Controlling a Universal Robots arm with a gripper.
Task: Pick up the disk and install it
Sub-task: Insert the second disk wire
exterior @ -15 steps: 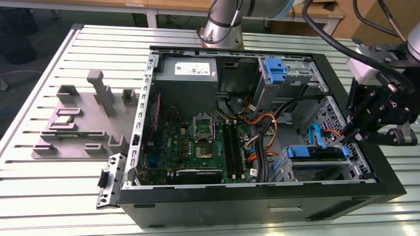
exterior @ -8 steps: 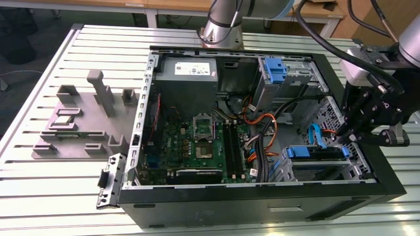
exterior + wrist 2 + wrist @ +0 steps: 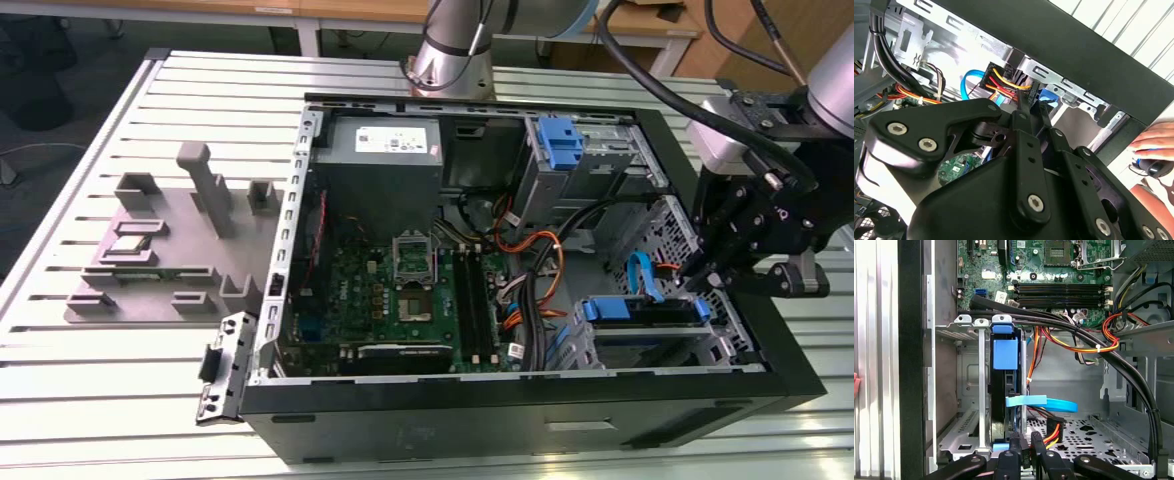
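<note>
The disk (image 3: 645,309) sits in the lower drive cage of the open computer case (image 3: 534,400), at the exterior view's right, with its blue frame showing. In the first wrist view the disk (image 3: 1005,355) stands edge-on between the cage's metal rails. My gripper (image 3: 699,278) reaches into the case at the disk's end. Its two black fingers stand close together with a thin gap in both wrist views, gripper (image 3: 1034,107) and gripper (image 3: 1025,445). The tips are right at the blue frame (image 3: 1050,97). I cannot tell if anything is pinched between them.
A light blue flat cable (image 3: 1041,402) and red-yellow-orange wires (image 3: 1051,430) lie beside the fingers. Black cable bundles (image 3: 1114,365) cross the bay. A bare blue bracket (image 3: 561,140) sits in the upper bay. A grey fixture (image 3: 160,240) stands on the slatted table. A person's hand (image 3: 1154,142) rests outside the case.
</note>
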